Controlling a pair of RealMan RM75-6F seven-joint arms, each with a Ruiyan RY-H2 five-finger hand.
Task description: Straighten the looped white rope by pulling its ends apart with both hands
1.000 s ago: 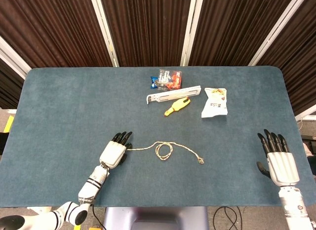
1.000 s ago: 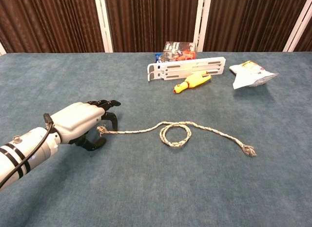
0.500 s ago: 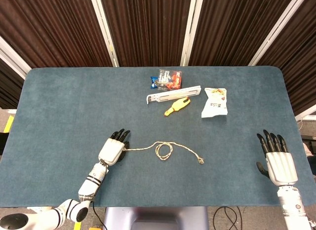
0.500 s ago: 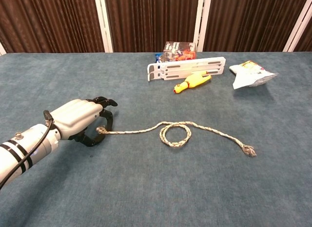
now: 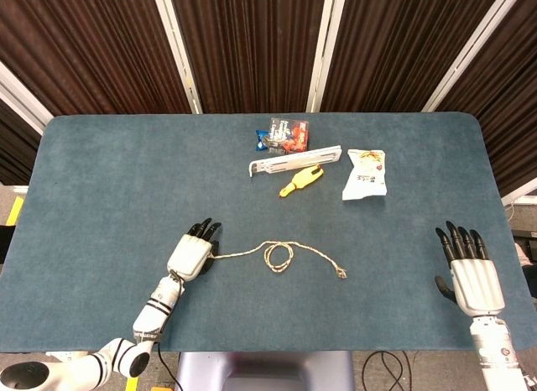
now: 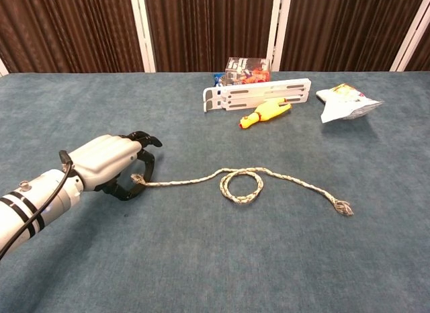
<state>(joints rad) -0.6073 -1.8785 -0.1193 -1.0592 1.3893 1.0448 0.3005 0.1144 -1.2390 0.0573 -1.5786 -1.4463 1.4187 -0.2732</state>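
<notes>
The white rope lies on the blue table with a small loop (image 5: 278, 255) (image 6: 242, 185) at its middle. Its frayed right end (image 5: 341, 274) (image 6: 342, 207) lies free on the cloth. My left hand (image 5: 191, 255) (image 6: 111, 162) sits at the rope's left end, fingers and thumb curled around it and pinching it just above the table. My right hand (image 5: 471, 275) is far off at the table's right front corner, fingers spread and holding nothing. It shows only in the head view.
At the back of the table lie a white plastic rack (image 5: 294, 162) (image 6: 259, 93), a yellow toy (image 5: 300, 180) (image 6: 265, 113), a white snack bag (image 5: 366, 174) (image 6: 346, 101) and a colourful packet (image 5: 284, 135).
My left hand's fingers have curled in around the rope's left end, which has shifted slightly left. The right hand has stayed in place.
</notes>
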